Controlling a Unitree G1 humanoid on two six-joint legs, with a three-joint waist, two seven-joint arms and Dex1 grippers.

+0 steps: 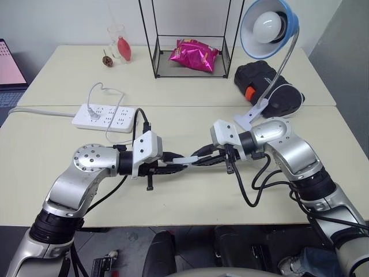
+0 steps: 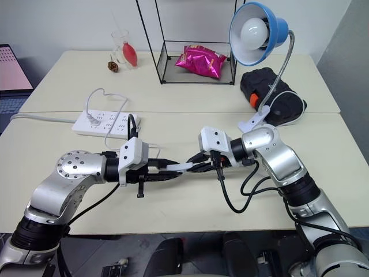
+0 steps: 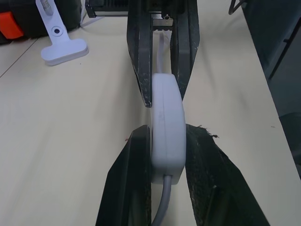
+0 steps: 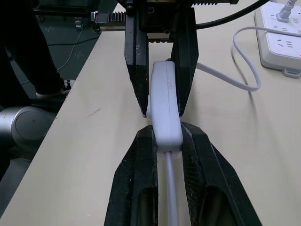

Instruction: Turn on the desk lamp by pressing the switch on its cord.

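Both black-fingered grippers, left gripper (image 1: pixel 173 167) and right gripper (image 1: pixel 199 161), pinch the small white oblong switch (image 1: pixel 184 160) from opposite ends above the beige table (image 1: pixel 190 202).

two cream tabletops (image 1: pixel 190 199) butt along a seam. on the far one: a black wire rack (image 1: pixel 190 37) at the middle holding a pink snack bag (image 1: pixel 193 55), a glass (image 1: pixel 117 40) toward the far left corner, a black bag (image 1: pixel 268 86) at the right. a white power strip (image 1: pixel 104 117) lies near the seam's left end, and the desk lamp (image 1: pixel 268 26) has its white clip base (image 1: pixel 253 113) near the seam's right.
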